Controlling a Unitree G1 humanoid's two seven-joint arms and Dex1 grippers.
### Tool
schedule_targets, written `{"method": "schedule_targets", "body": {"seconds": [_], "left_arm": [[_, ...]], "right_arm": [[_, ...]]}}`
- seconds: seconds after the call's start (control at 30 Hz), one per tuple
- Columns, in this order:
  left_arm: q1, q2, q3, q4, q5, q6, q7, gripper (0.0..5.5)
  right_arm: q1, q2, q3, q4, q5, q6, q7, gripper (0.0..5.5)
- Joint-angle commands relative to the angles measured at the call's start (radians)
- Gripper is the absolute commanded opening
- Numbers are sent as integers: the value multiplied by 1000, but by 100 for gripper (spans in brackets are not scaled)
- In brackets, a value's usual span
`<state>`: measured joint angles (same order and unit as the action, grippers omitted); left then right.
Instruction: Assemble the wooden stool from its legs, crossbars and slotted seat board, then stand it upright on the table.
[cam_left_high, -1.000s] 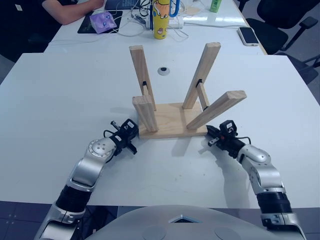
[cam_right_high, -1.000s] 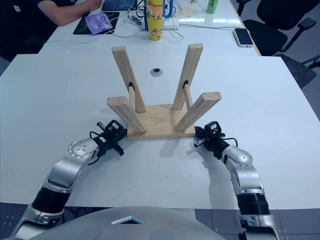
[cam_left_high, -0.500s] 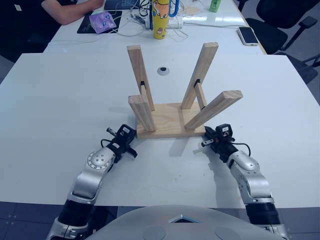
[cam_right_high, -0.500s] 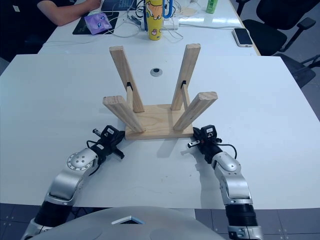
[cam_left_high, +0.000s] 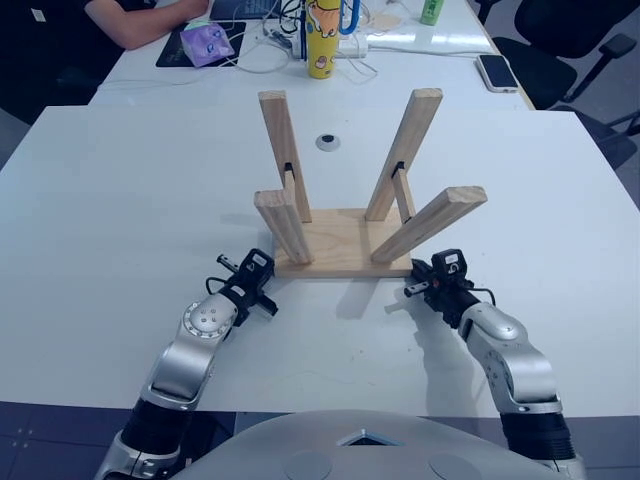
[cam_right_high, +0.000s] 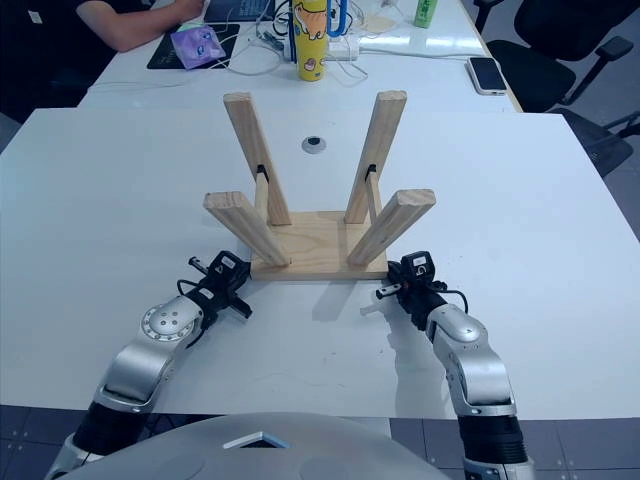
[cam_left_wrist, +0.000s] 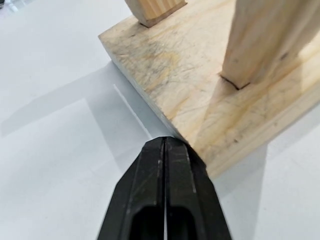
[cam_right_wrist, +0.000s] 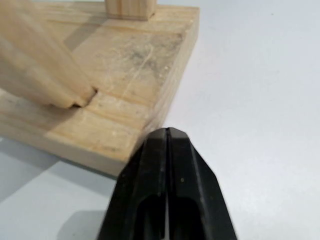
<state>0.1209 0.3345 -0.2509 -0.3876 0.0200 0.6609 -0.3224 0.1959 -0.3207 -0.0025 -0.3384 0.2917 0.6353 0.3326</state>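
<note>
The wooden stool (cam_left_high: 345, 190) lies upside down on the white table (cam_left_high: 120, 200), its seat board (cam_left_high: 345, 245) flat and several legs pointing up. Thin crossbars (cam_left_high: 404, 192) join the rear legs to the near legs. My left gripper (cam_left_high: 262, 279) rests on the table at the board's near left corner, fingers shut and empty; the left wrist view shows its tip (cam_left_wrist: 165, 142) against the board edge (cam_left_wrist: 165, 115). My right gripper (cam_left_high: 422, 284) sits at the near right corner, shut and empty, its tip (cam_right_wrist: 167, 131) at the board (cam_right_wrist: 125, 100).
A small round grommet (cam_left_high: 327, 142) sits in the table behind the stool. On the far desk stand a yellow cup (cam_left_high: 321, 40), cables, a purple item (cam_left_high: 205, 45) and a phone (cam_left_high: 496, 71). A person's arm rests at the far left.
Both grippers have shifted slightly at the board's near corners over the last second. The stool has shifted a little, and the camera view moved slightly.
</note>
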Motion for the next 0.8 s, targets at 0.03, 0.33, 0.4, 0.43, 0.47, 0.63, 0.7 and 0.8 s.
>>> {"method": "schedule_targets", "body": {"seconds": [0.03,0.33,0.4,0.43,0.47,0.63,0.7,0.8], "left_arm": [[-39,-83,-85,-116,-158,54,-122,0],[-137,-107,-11,-276,-237,212,-110,0],[-160,-102,9,-294,-246,239,-114,0],[-168,-98,15,-300,-250,248,-115,0],[-175,-92,18,-305,-252,255,-117,0],[-201,-78,38,-331,-268,296,-127,0],[-216,-76,49,-343,-280,316,-135,0],[-230,-64,65,-363,-300,342,-145,0]], "right_arm": [[-75,77,63,-136,168,103,74,3],[-142,102,-5,-275,243,256,50,3],[-156,98,-19,-290,254,277,53,3],[-163,98,-25,-295,258,285,55,3],[-171,98,-32,-299,261,292,56,3],[-196,106,-56,-347,307,341,61,3],[-197,113,-65,-379,338,366,63,3],[-207,132,-87,-406,377,401,64,3]]}}
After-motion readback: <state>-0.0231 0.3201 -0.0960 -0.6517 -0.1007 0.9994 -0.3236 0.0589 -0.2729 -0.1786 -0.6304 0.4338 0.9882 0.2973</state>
